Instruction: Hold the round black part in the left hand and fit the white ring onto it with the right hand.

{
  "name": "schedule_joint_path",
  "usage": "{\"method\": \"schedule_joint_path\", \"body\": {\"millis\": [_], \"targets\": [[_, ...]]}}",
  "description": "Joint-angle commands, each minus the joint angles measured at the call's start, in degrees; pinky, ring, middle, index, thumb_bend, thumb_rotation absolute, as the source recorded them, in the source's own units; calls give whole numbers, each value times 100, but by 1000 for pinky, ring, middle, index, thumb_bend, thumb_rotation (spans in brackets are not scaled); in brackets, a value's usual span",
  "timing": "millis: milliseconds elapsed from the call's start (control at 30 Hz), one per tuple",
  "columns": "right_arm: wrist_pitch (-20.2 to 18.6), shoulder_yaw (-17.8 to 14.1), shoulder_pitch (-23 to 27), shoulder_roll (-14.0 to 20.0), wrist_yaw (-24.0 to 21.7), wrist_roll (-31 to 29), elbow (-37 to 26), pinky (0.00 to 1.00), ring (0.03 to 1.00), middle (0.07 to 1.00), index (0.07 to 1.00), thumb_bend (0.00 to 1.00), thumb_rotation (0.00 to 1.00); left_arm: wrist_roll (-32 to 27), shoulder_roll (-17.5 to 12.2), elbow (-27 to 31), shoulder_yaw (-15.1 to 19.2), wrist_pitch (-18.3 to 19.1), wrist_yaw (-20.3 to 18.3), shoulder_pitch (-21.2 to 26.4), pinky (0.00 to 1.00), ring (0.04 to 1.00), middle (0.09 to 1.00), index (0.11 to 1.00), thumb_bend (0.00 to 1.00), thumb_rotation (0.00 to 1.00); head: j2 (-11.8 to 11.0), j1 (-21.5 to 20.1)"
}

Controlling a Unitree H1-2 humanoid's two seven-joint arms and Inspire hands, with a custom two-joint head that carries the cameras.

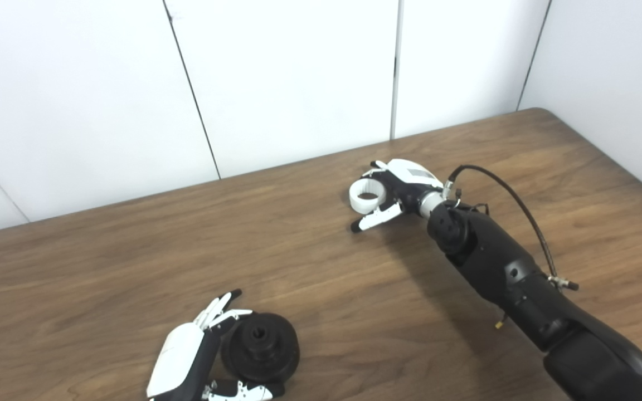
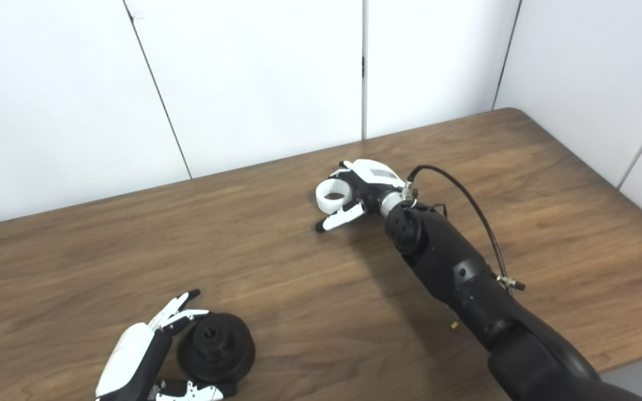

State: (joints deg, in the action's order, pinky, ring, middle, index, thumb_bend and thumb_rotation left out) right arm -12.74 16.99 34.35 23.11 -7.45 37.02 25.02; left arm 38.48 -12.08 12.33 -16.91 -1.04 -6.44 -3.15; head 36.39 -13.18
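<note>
The left hand [image 1: 187, 356] lies low on the wooden tabletop [image 1: 103, 267] with its fingers spread and pointing away from the robot, cupped loosely around the round black part [image 1: 260, 346], which rests on the wood just to the hand's right, between the extended fingers and the thumb curling in beneath it; the hand is partly closed, and whether it actually presses the part cannot be told. The black part sits with its stepped hub and centre hole facing up. Well apart, across the tabletop, the right hand [image 1: 396, 192] reaches out on its black forearm with a thin black cable [image 1: 513, 200] arching over the wrist. The white ring [image 1: 366, 195] stands right at this hand's fingertips, between the upper fingers and the thumb below it; the fingers are partly curled about the ring, but a firm hold is not clear. The right eye view shows a little less bare wood to the left of the left hand, while the left eye view shows the part's hub more plainly.
</note>
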Motion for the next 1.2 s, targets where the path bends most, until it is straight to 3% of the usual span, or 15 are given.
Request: {"method": "schedule_joint_path", "body": {"millis": [0,800,1167], "targets": [[134,-96,238,120,220,17,-90,963,986,978,806,897,483,60,-101,67,17,26,-49,-30,931,968,958,610,822,295,0,6],[138,-242,124,151,269,-59,-212,946,966,955,789,879,476,90,-127,167,18,85,-147,-56,932,969,959,612,820,302,78,15],[613,-356,53,6,913,-146,18,911,915,897,600,784,325,84,-126,183,26,94,-160,-54,933,969,959,612,819,297,94,-4]]}}
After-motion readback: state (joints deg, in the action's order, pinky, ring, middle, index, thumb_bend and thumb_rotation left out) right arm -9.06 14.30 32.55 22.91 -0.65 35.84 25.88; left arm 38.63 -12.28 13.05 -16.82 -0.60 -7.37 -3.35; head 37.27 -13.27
